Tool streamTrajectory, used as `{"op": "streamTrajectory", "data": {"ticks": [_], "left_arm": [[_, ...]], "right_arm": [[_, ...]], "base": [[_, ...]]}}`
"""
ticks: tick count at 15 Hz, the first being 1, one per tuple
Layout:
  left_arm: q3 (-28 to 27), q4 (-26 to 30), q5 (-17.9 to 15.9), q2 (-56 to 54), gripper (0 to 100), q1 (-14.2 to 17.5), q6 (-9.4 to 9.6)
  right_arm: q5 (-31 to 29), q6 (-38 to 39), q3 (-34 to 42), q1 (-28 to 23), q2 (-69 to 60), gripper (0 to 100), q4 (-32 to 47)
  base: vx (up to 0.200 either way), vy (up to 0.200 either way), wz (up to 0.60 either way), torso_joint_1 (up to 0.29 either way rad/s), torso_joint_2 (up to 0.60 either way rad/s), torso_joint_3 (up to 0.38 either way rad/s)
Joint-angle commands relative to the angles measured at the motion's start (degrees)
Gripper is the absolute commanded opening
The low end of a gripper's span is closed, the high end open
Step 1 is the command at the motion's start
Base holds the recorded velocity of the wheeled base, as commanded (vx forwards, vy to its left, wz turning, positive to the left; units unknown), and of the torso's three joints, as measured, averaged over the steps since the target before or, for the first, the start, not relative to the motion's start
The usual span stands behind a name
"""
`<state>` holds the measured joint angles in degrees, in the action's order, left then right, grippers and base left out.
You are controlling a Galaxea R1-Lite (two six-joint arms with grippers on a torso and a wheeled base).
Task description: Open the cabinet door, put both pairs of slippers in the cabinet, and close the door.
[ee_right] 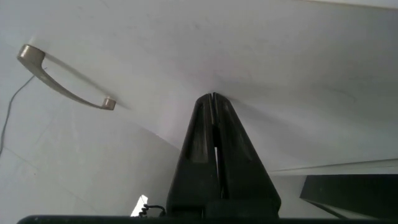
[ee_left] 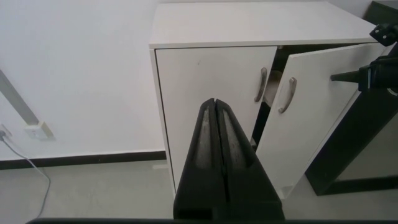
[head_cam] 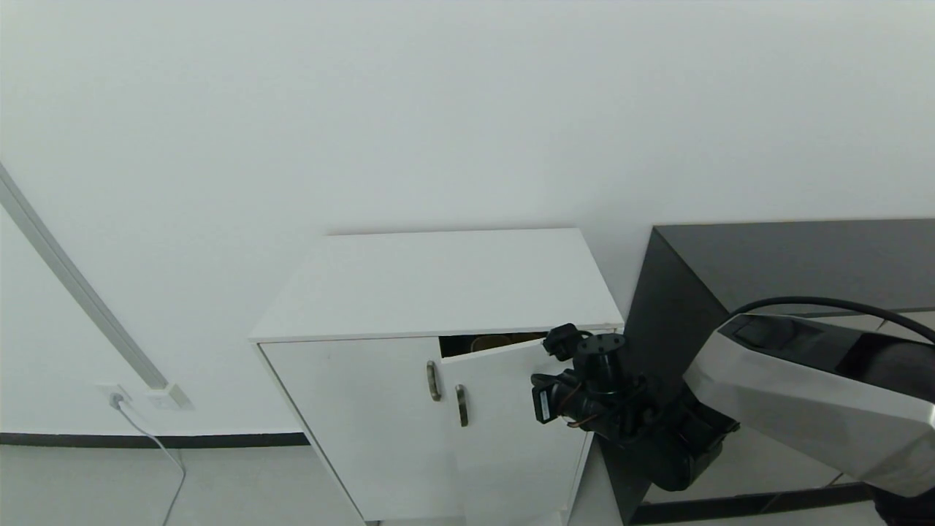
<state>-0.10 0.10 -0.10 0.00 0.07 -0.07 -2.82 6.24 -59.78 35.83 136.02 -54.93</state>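
Note:
The white cabinet (head_cam: 438,285) stands against the wall with its left door (head_cam: 350,416) closed and its right door (head_cam: 504,438) slightly ajar. A dark gap (head_cam: 489,342) at the top of the right door shows a tan shape I cannot identify. My right gripper (head_cam: 539,381) is shut, its tip touching the outer face of the right door (ee_right: 280,62), away from the handle (ee_right: 65,87). My left gripper (ee_left: 214,102) is shut on nothing and hangs in front of the cabinet (ee_left: 249,25), well clear of the left door (ee_left: 205,81).
A dark grey unit (head_cam: 767,263) stands close against the cabinet's right side. A wall socket with a cable (head_cam: 117,400) and a slanted grey rail (head_cam: 73,285) are on the wall to the left. Open floor (ee_left: 93,186) lies in front.

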Motion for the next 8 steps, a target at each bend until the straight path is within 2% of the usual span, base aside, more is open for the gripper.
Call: {"op": "streamTrajectory", "data": {"ticks": [1, 8], "left_arm": [[0.01, -0.01, 0.01, 0.00, 0, 0.01, -0.01], [0.01, -0.01, 0.01, 0.09, 0, 0.10, -0.01]], "right_arm": [[0.00, 0.09, -0.42, -0.23, 0.91, 0, -0.09], [0.00, 0.00, -2.36, -1.99, 2.84, 0, 0.09]], "base": [[0.000, 0.000, 0.00, 0.000, 0.00, 0.000], [0.000, 0.000, 0.00, 0.000, 0.00, 0.000]]}}
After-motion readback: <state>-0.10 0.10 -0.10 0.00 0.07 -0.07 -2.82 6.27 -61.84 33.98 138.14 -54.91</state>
